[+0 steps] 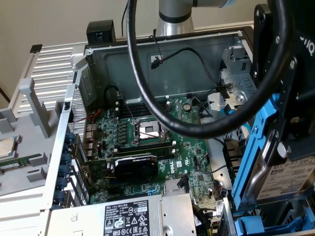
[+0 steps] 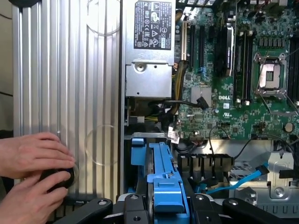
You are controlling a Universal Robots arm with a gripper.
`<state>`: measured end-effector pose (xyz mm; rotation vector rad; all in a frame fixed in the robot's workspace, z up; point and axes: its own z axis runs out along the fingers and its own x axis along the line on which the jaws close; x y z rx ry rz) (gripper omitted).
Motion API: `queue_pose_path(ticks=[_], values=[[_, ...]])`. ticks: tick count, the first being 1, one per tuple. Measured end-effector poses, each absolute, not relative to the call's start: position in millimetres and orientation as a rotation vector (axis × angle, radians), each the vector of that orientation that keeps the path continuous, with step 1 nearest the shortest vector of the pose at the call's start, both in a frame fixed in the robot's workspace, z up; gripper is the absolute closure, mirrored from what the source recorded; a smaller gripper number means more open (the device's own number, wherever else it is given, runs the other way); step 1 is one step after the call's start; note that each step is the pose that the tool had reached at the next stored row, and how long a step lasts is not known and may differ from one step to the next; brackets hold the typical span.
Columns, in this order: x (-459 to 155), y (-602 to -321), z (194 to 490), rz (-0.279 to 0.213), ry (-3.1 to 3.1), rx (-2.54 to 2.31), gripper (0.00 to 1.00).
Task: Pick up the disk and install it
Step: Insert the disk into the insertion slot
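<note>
My claw (image 2: 166, 204) is clenched on the disk (image 1: 275, 172), a dark-and-silver metal hard drive with a white label in a blue plastic carrier frame. My black fingers (image 2: 133, 205) pinch that frame from both sides. I'm carrying it on edge and tilted, which I judge suits lining the slim frame up with the blue-railed drive bay (image 1: 268, 227) just beneath it, at the exterior view's right of the open grey metal computer case (image 1: 147, 54). The disk hangs directly under my claw, beside the green motherboard (image 1: 189, 147). A person's hands (image 2: 32, 156) rest on the ribbed silver panel (image 2: 65, 70), apart from my load.
</note>
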<state>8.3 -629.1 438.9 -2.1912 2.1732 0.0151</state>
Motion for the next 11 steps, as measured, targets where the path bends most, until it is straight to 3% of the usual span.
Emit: queue_pose_path(ticks=[11], values=[[5.8, -629.1, 434.7, 0.015, 2.173, -2.191, 0.63]])
